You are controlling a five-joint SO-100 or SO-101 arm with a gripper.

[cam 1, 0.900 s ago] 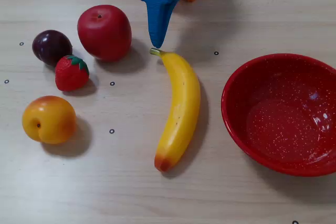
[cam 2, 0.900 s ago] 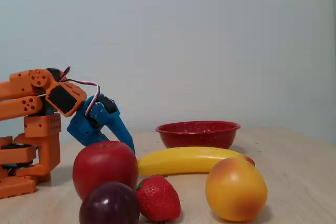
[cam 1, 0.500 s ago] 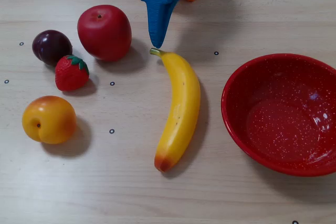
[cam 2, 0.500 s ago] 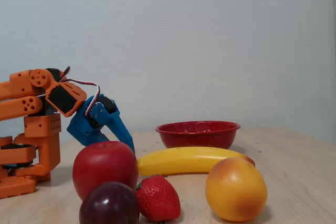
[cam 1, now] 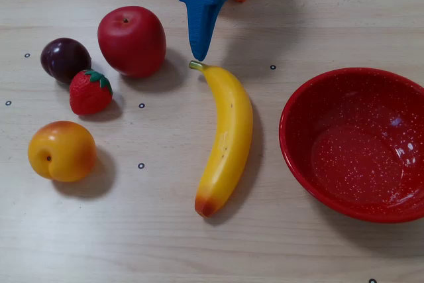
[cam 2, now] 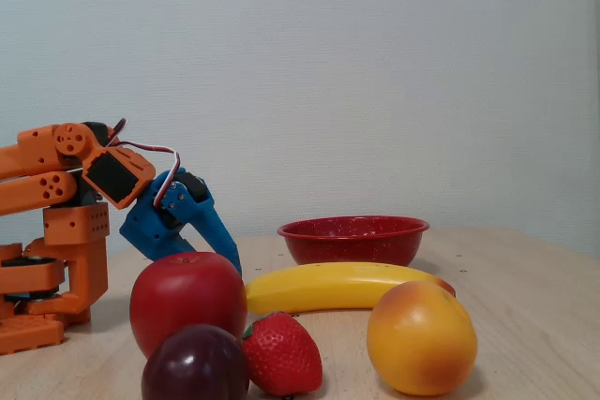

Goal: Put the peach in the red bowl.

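The peach (cam 1: 61,151) is yellow-orange with a reddish blush and lies at the left of the overhead view; in the fixed view the peach (cam 2: 421,337) sits at the front right. The red bowl (cam 1: 358,142) with white speckles stands empty at the right, and in the fixed view the red bowl (cam 2: 353,239) is behind the banana. My blue gripper (cam 1: 198,54) points down at the top centre, shut and empty, its tip just above the banana's stem. It is far from the peach. In the fixed view the gripper (cam 2: 231,261) dips behind the apple.
A banana (cam 1: 227,138) lies lengthwise between the peach and the bowl. A red apple (cam 1: 132,40), a dark plum (cam 1: 65,59) and a strawberry (cam 1: 89,91) cluster at the upper left. The orange arm base (cam 2: 47,231) stands at the far left of the fixed view.
None of the fruits or the bowl has moved. The gripper has barely shifted, by a few pixels at most.
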